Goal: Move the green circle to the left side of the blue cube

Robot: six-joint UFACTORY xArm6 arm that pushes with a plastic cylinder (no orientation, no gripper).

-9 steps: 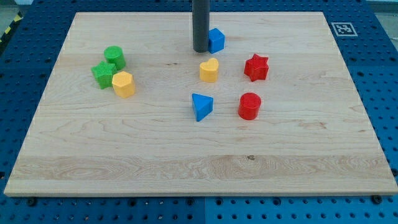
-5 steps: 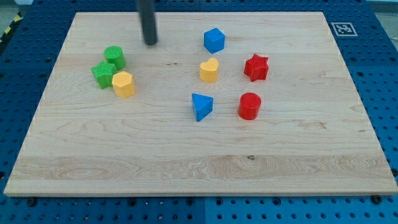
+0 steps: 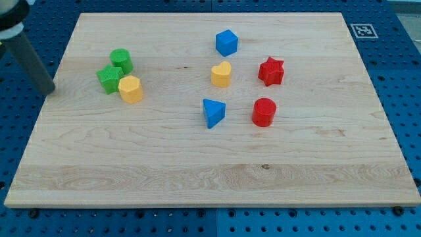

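The green circle (image 3: pixel 121 60) sits at the board's upper left, touching a green star (image 3: pixel 108 79) just below it. The blue cube (image 3: pixel 226 42) stands near the view's top centre, well to the right of the green circle. My tip (image 3: pixel 47 90) is at the board's left edge, left of and slightly below the green star, apart from all blocks.
A yellow hexagon (image 3: pixel 130 89) touches the green star. A yellow heart (image 3: pixel 222 74), a red star (image 3: pixel 270 71), a red cylinder (image 3: pixel 264 112) and a blue triangle (image 3: pixel 212 112) lie below the blue cube. The wooden board (image 3: pixel 197 178) sits on a blue pegboard.
My tip has swept from beside the blue cube leftward across the board's top and down to the left edge. No block has moved.
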